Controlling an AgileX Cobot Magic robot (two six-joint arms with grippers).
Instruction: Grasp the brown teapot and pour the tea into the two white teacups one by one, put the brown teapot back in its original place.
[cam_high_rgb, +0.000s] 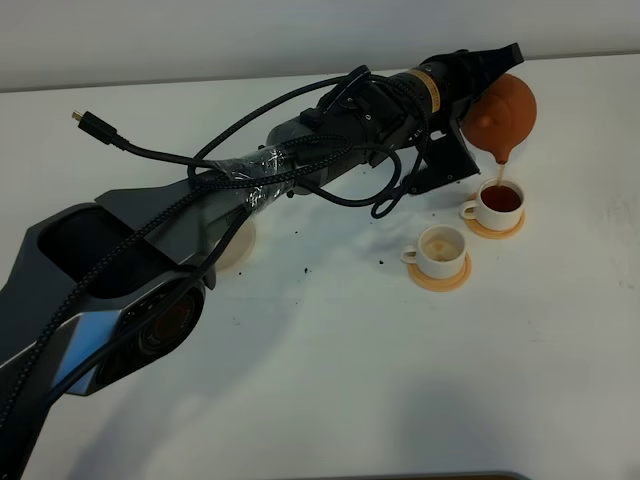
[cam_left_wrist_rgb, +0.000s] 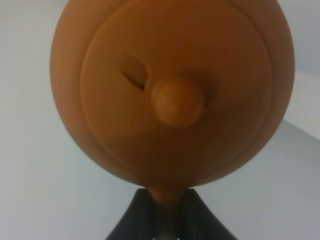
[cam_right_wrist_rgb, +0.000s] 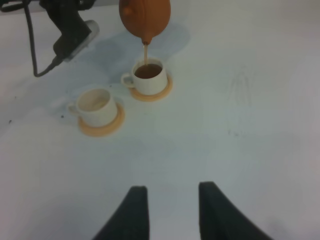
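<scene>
Evidently rigid, brittle and tea-laden, the brown teapot (cam_high_rgb: 508, 108) is best held by its loop handle (cam_left_wrist_rgb: 167, 197), where the left gripper (cam_left_wrist_rgb: 167, 224) is clamped tight.

Teapot (cam_high_rgb: 510, 108) smooth matt reddish clay; teacups (cam_high_rgb: 441, 250) glazed white, faintly glossy; coasters (cam_high_rgb: 440, 282) matt orange; table (cam_high_rgb: 350, 380) smooth matt white; arm casing (cam_high_rgb: 70, 250) dark plastic, cable (cam_high_rgb: 150, 152) braided.
</scene>
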